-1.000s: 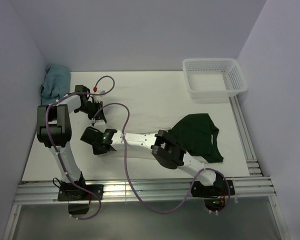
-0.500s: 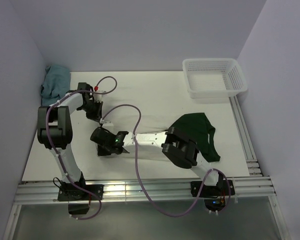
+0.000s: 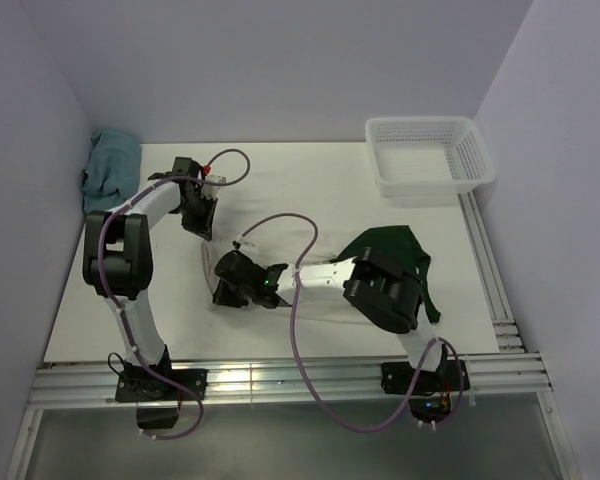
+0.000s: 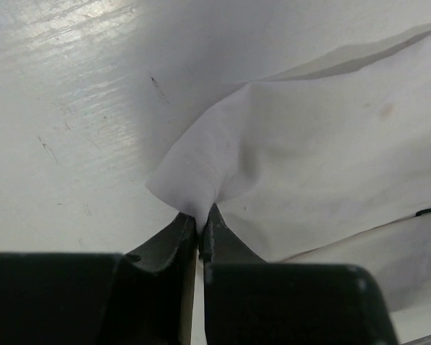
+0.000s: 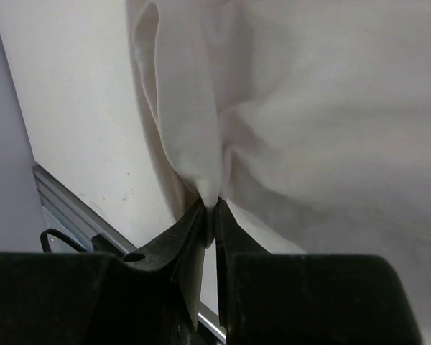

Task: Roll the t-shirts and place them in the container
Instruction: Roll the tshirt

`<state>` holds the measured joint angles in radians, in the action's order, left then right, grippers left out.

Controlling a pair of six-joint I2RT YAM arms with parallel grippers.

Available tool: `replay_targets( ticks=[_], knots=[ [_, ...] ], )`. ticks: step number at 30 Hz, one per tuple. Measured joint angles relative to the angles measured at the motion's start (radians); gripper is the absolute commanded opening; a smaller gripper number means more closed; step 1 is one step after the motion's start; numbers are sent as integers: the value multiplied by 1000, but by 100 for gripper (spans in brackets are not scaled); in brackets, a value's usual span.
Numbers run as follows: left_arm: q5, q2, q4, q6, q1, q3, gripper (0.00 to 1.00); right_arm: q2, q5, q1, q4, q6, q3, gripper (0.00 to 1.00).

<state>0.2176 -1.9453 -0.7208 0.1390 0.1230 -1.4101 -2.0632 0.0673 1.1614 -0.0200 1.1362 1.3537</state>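
With left hand [image 4: 201,224] and right hand [image 5: 214,207] each clenched on a fold of soft cream-white cloth t-shirt [image 4: 309,158], lift only little, carry both evenly toward frame right, keeping edge straight.

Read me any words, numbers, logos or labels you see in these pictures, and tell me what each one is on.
No readable text in any view.
t-shirt: a dark sliver, perhaps print, at the right edge of the left wrist view; too little shows to read.
basket: no label visible.
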Motion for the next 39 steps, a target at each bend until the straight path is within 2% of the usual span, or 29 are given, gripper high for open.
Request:
replay_targets(
  ticks=[6, 13, 24, 32, 35, 39],
  knots=[
    [-36, 0, -2, -8, 39, -4, 19, 79, 19, -6, 84, 70, -130, 16],
    [-40, 0, 10, -28, 74, -4, 41, 87, 19, -6, 159, 132, -194, 15],
    [45, 37, 21, -47, 82, -25, 64, 87, 42, -6, 200, 203, -256, 15],
    [120, 146, 26, -46, 74, -26, 63, 87, 48, -6, 208, 233, -267, 15],
    [141, 161, 25, -44, 55, -26, 59, 87, 50, -6, 208, 243, -270, 15],
    [162, 169, 22, -24, 15, -15, 48, 87, 56, -6, 214, 260, -281, 15]
  ],
)
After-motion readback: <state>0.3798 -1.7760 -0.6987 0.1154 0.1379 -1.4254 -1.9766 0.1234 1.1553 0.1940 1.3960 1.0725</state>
